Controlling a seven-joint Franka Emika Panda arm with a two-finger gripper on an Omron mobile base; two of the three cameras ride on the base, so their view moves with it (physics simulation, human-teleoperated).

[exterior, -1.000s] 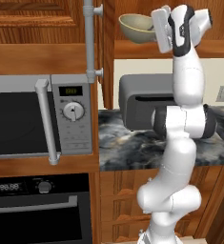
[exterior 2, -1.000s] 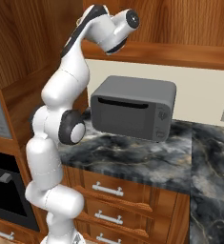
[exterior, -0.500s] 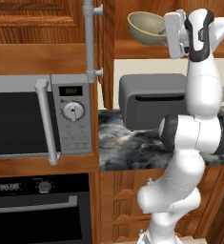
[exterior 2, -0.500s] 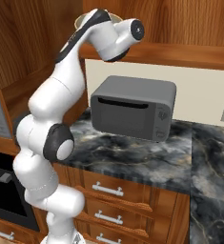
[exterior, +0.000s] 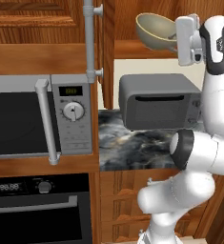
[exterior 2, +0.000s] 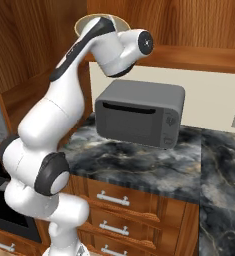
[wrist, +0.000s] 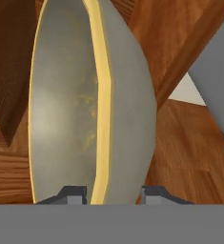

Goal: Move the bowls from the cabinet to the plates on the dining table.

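Note:
One bowl (exterior: 155, 31), grey-olive outside and tan inside with a pale yellow rim, hangs tilted in front of the open cabinet (exterior: 108, 52), above its wooden shelf (exterior: 132, 48). My gripper (exterior: 172, 37) is shut on the bowl's right rim. In the hand view the bowl (wrist: 85, 105) stands on edge, its rim running down between my fingertips, with the gripper (wrist: 111, 193) shut on it. The bowl's rim (exterior 2: 120, 20) peeks out behind my arm in the right base view. The plates and the dining table are out of view.
A grey toaster oven (exterior: 158, 102) sits on the marbled counter (exterior: 132, 147) right under the bowl. A microwave (exterior: 37, 119) and a built-in oven (exterior: 37, 209) stand to the left. The cabinet door's long silver handle (exterior: 88, 43) hangs beside the bowl. Drawers (exterior 2: 114, 200) run below the counter.
The arm has carried the bowl to the right, away from the cabinet opening, and the bowl now tilts more steeply. The grip is unchanged.

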